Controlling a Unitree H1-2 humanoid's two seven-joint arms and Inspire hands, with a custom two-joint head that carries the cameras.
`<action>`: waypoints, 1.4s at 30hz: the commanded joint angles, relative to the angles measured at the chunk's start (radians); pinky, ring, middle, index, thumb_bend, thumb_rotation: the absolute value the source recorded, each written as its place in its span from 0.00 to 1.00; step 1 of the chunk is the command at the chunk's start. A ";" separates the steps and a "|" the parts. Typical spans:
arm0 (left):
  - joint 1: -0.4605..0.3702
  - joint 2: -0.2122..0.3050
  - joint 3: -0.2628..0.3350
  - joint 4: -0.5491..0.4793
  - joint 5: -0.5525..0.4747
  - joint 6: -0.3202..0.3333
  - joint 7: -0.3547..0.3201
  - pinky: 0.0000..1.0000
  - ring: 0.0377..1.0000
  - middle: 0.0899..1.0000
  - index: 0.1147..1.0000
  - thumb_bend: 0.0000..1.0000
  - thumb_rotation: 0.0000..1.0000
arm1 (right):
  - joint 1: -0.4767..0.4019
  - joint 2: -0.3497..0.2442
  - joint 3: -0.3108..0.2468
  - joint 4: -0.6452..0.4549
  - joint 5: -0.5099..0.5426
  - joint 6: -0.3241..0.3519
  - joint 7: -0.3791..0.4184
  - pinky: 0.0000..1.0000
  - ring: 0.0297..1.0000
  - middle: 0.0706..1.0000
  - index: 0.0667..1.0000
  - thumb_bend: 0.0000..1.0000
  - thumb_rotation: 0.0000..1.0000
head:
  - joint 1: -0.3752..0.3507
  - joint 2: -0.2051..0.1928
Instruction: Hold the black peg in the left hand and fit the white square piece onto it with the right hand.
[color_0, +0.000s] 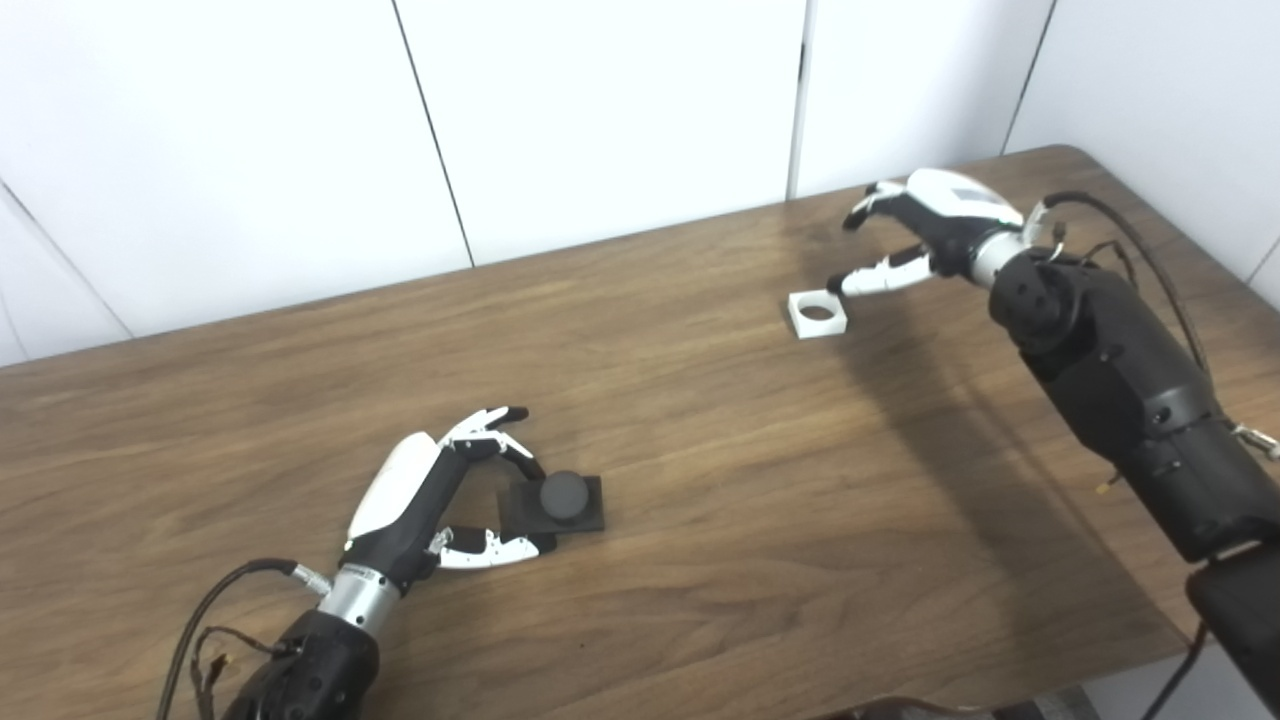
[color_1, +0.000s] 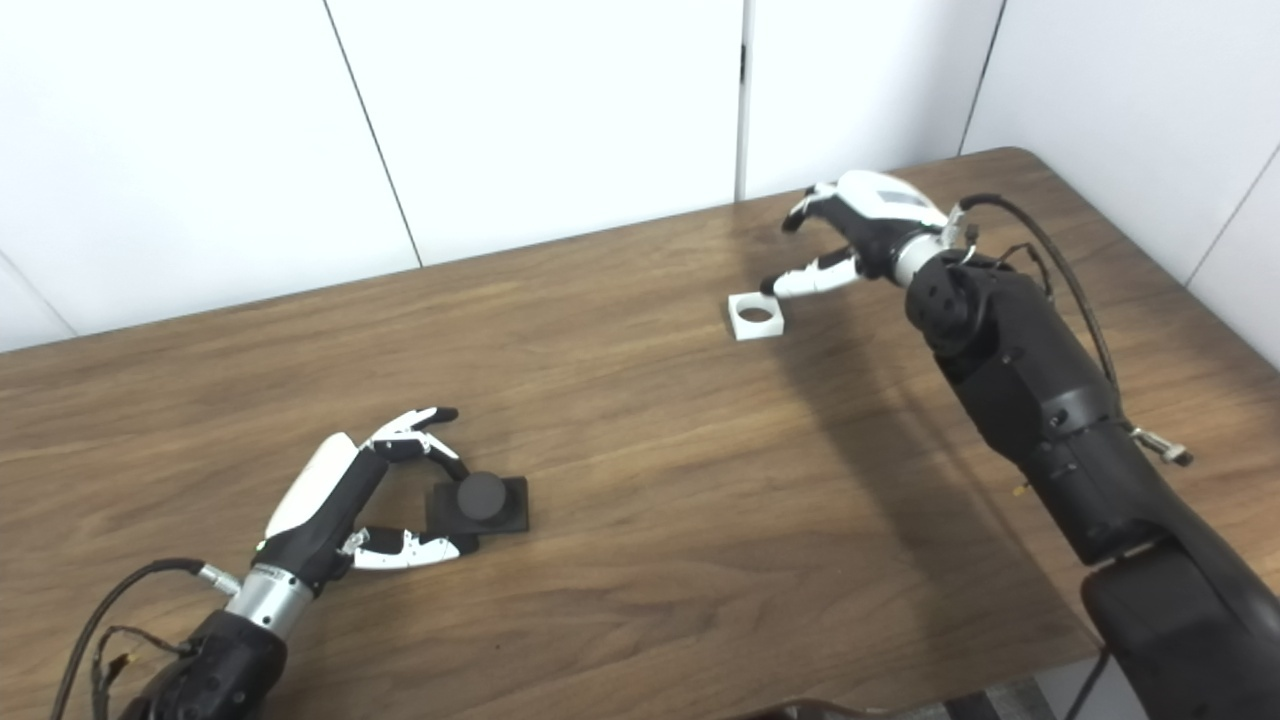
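A: Status, left side?

B: Left hand (color_0: 440, 495) sits low on the brown wood-grain desk (color_0: 700, 520), fingers spread around the near-left edge of the black peg on its flat square black base (color_0: 556, 502). Thumb tip touches the base's front corner, upper fingers (color_0: 497, 420) arch over its back edge. Base held between thumb and fingers; peg stands upright on the desk, not lifted.

A: Right side?

B: Right hand (color_1: 850, 235) is at the far right of the desk, fingers apart, holding nothing. Lower fingertip reaches to just beside the right edge of the white square piece with a round hole (color_1: 756, 315); contact can't be told. The piece lies flat on the desk.

A: Spacing between parts?

B: Well apart. Peg near-left, white piece far-right, bare wood between them.
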 joint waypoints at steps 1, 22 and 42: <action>0.037 0.012 -0.018 0.039 0.007 0.030 -0.051 0.84 0.93 0.88 0.42 0.52 0.08 | -0.070 -0.033 0.000 -0.017 0.026 -0.016 0.032 0.87 0.97 0.99 0.80 0.83 0.53 | 0.000 0.001; 0.044 0.010 -0.018 0.039 0.015 0.033 -0.044 0.85 0.93 0.88 0.42 0.52 0.08 | -0.066 -0.015 0.045 -0.028 0.075 0.018 0.130 0.97 1.00 1.00 0.83 1.00 0.47 | 0.020 0.015; 0.059 0.010 -0.010 0.012 0.020 0.048 -0.048 0.83 0.93 0.88 0.42 0.52 0.08 | -0.048 0.006 0.071 0.061 0.045 -0.045 -0.015 0.95 0.94 0.95 0.74 0.83 0.27 | 0.043 0.026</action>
